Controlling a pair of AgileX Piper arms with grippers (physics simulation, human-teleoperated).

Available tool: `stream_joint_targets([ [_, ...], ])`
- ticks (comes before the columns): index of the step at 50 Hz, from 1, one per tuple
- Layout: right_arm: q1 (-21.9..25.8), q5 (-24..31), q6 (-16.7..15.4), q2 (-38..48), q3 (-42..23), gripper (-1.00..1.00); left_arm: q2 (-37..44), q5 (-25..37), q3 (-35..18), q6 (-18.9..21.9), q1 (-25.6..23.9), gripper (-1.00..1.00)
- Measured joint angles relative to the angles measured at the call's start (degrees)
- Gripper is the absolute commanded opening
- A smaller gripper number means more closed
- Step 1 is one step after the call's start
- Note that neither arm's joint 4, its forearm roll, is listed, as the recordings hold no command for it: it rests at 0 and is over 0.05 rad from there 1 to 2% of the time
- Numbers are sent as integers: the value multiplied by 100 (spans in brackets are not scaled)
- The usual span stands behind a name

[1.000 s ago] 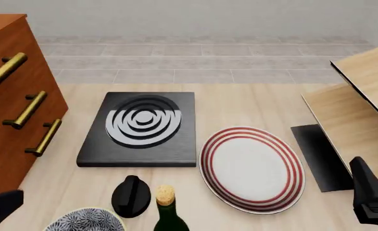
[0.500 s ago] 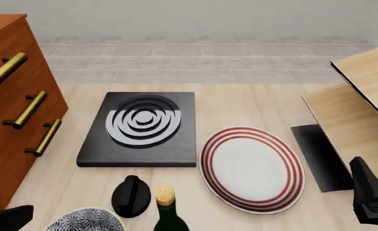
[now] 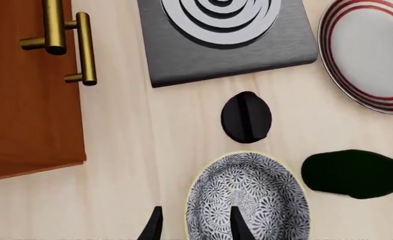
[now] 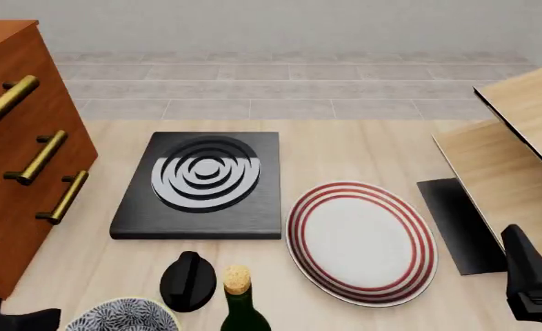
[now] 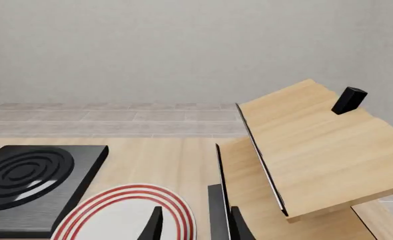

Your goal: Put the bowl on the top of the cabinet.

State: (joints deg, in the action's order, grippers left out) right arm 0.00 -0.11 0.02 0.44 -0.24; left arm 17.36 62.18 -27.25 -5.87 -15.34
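Note:
The bowl (image 4: pixel 124 316), blue-and-white patterned inside with a pale rim, sits at the table's near edge, left of a bottle. It also shows in the left wrist view (image 3: pixel 246 200). My left gripper (image 3: pixel 195 227) is open and straddles the bowl's rim, with one finger over the inside and one outside. In the front view only a dark part of it (image 4: pixel 18 321) shows at the bottom left. The reddish-brown cabinet (image 4: pixel 14 158) with brass handles stands at the left. My right gripper (image 5: pixel 195 227) is open and empty above the table at the right.
A black hob slab (image 4: pixel 200 185) lies in the middle. A white plate with red rings (image 4: pixel 360 241) lies right of it. A black oval knob (image 4: pixel 188 280) and a corked green bottle (image 4: pixel 241 303) stand by the bowl. A pale wood board structure (image 4: pixel 515 152) stands at the right.
My left gripper has moved right along the near edge toward the bowl. The right arm and all objects have not moved.

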Motion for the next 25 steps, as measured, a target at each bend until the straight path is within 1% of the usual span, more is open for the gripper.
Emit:
stream_joint_targets([
  [25, 0, 0, 0, 0, 0, 100, -54, -147, 430, 80, 129, 100],
])
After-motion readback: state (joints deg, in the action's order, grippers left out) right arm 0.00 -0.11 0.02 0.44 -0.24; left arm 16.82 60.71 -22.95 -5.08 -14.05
